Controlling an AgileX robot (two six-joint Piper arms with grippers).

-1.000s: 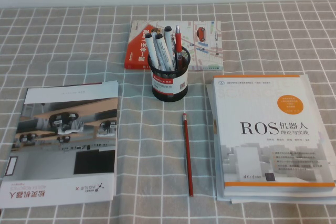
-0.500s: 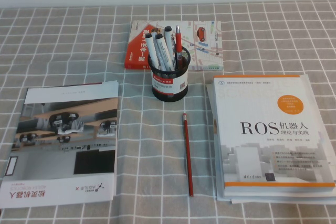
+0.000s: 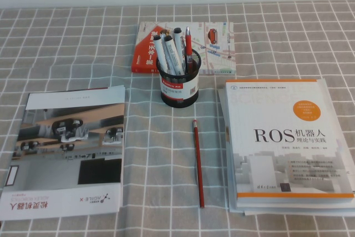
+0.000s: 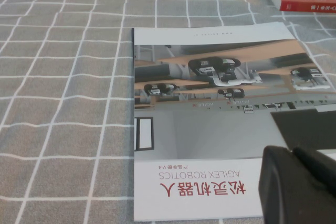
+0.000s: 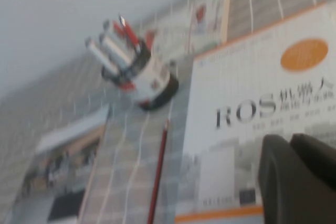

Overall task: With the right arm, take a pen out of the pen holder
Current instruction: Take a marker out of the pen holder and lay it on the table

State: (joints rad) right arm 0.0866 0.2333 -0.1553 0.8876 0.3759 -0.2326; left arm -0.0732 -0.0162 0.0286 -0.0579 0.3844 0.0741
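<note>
Pen holder (image 3: 179,84): black mesh cup standing upright mid-table on the grey checked cloth (image 3: 161,165). It carried a red-and-white label, print too small to read. The pens (image 3: 171,53) stood inside it, leaning: three white markers with black caps and one red pen. None was out of the cup.

A red pencil (image 3: 198,162) lay flat on the cloth in front of the holder, apart from it, just beside the white book (image 3: 288,137). That cover read "ROS 机器人" and had an orange oval and an orange band. The booklet (image 3: 69,154) on the robot's left read "松灵机器人 AGILEX ROBOTICS". A red and white book (image 3: 183,48) with a map-like cover lay behind the holder.

Right gripper (image 5: 290,142): fingers together, holding nothing, short of the ROS cover, well apart from the holder. Left gripper (image 4: 291,153): fingers together, empty, short of the booklet.
</note>
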